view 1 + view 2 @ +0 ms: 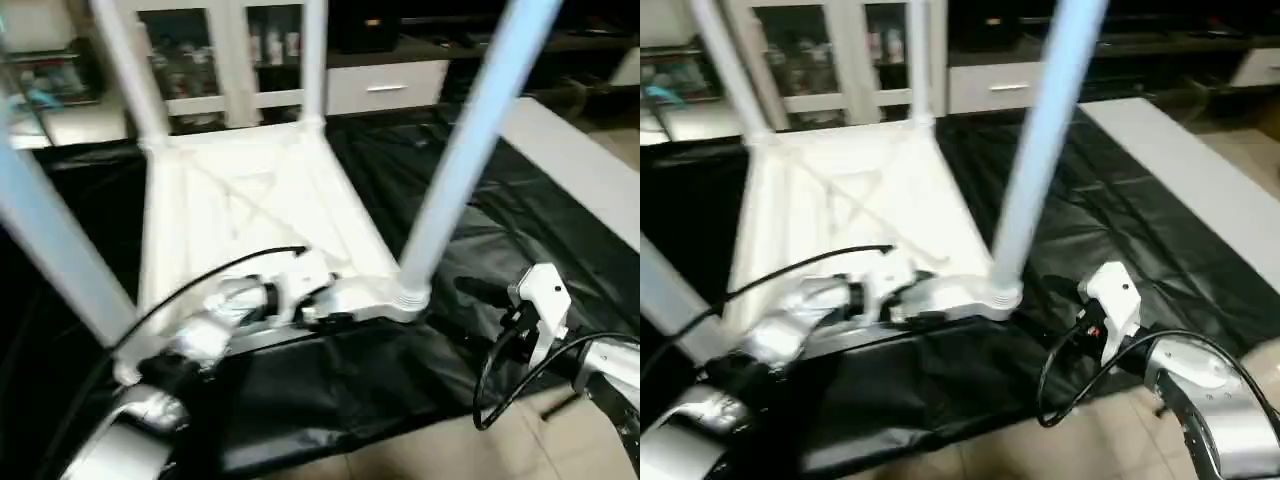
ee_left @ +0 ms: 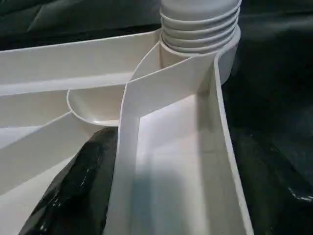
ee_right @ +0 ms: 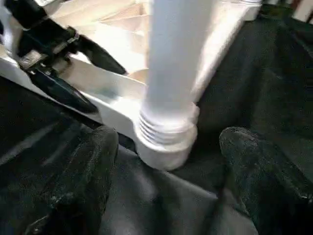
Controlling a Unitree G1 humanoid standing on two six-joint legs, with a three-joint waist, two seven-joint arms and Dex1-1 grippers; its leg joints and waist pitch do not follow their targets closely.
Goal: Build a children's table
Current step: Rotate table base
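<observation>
Tabletop [image 1: 250, 210]: white moulded plastic, oblong, lying underside up on a black plastic sheet [image 1: 520, 240] that is glossy and creased. Thin upright ribs cross the underside diagonally; a shallow round dish sits where they meet. Round sockets at the corners.

Legs: white smooth tubes, tapered, standing upward from the corner sockets. The near right leg [image 1: 470, 150] is seated in its socket [image 3: 166, 142], with several ridged thread rings showing above the collar. The near left leg [image 1: 50, 240] is cut off by the frame's left edge and the two far legs by its upper edge; their tips cannot be seen.

Left gripper [image 3: 73, 66]: two black pointed fingers, spread apart, straddling the tabletop's near rim wall, one finger [image 2: 73, 191] inside the ribbed underside. Whether the pads press the rim cannot be told. White housing and a black cable run back to the silver forearm.

Right gripper [image 3: 166, 196]: two black, matte, rounded fingers [image 3: 88, 166] held wide, apart from the socket and to either side of it, holding nothing, low over the sheet.

Background: white glass-fronted cabinet [image 1: 220, 60], contents blurred; pale tiled floor [image 1: 400, 450]; a white board [image 1: 580, 170] along the sheet's right side.
</observation>
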